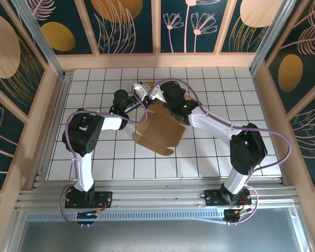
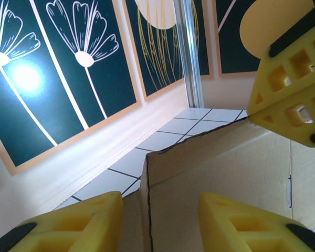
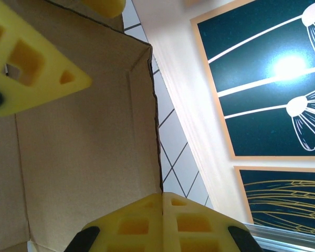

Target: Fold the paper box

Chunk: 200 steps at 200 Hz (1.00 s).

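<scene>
Pinching a raised cardboard edge, the right gripper (image 3: 163,197) has its fingers pressed together. Beside it the left gripper (image 2: 160,200) straddles the adjoining flap, fingers spread. The paper box (image 1: 160,131) lies mid-table (image 1: 210,152), its far side hidden beneath both wrists.

i see a white gridded tabletop (image 1: 89,89) mid-frame, dark floral wall panels (image 1: 128,26) along the top, a metal rail (image 1: 157,198) below.

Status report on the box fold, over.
Left end effector open, straddling a raised flap. Right end effector shut on the paper box, at its edge. Both crowd its far side.
</scene>
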Each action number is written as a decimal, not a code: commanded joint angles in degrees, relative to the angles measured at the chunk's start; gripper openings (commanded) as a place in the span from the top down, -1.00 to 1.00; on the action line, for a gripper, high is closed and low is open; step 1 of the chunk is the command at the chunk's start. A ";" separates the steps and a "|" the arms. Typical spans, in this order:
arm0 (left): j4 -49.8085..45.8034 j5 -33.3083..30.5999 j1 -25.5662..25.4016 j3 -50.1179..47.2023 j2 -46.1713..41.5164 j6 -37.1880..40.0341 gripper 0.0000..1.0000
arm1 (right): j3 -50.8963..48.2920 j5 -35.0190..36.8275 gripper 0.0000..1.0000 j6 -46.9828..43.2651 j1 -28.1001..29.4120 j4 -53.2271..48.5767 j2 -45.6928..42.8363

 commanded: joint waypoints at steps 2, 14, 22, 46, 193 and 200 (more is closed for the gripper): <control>0.20 2.37 0.00 2.15 1.83 -0.32 0.31 | 1.00 -0.20 1.00 1.58 -0.43 0.31 -2.24; -0.28 2.75 -0.01 2.66 2.07 -0.32 0.46 | 0.94 -0.17 1.00 1.66 -0.47 0.20 -2.33; -0.31 2.81 0.05 2.77 2.26 -0.49 0.62 | 0.84 -0.05 1.00 1.81 -0.52 0.30 -2.44; 0.10 2.73 0.04 2.73 2.48 -0.32 0.97 | 0.72 -1.35 0.67 3.73 -1.08 -1.25 -3.29; 3.69 1.93 0.03 2.49 3.74 -1.60 1.00 | 2.05 -9.02 0.54 14.03 -4.69 -10.60 -0.90; 4.00 1.82 0.08 2.51 3.87 -1.86 1.00 | 2.13 -8.12 0.62 14.12 -4.58 -9.92 -0.69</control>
